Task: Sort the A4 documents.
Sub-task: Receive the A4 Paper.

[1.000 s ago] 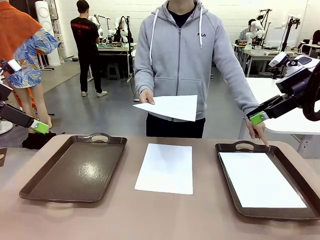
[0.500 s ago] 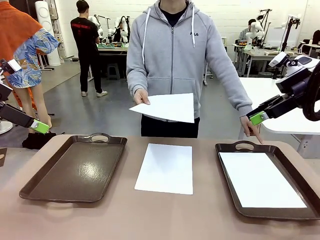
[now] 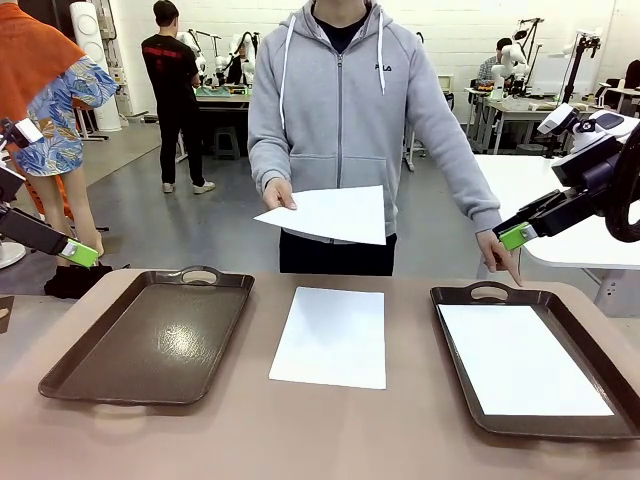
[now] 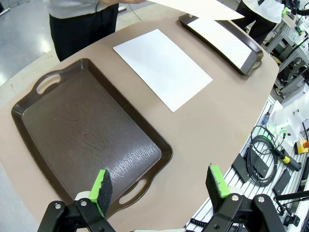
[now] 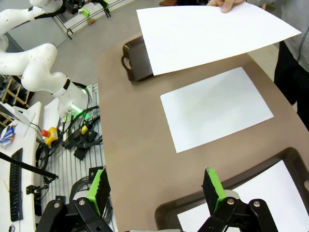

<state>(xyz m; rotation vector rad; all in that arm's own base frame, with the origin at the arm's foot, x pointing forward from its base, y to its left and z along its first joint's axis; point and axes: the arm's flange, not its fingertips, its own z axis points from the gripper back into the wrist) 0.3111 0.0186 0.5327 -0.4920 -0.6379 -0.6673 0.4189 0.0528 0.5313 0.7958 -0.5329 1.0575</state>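
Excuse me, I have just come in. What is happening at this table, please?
A person in a grey hoodie stands across the table, holding one white sheet in the air with one hand and pointing with the other hand at the right tray, where a second sheet already lies. A third sheet lies flat on the table between the trays; the left tray holds no paper. The left claw and the right claw are both open, raised at the sides, touching nothing.

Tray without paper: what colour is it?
The tray is glossy dark brown, clearest in the left wrist view.
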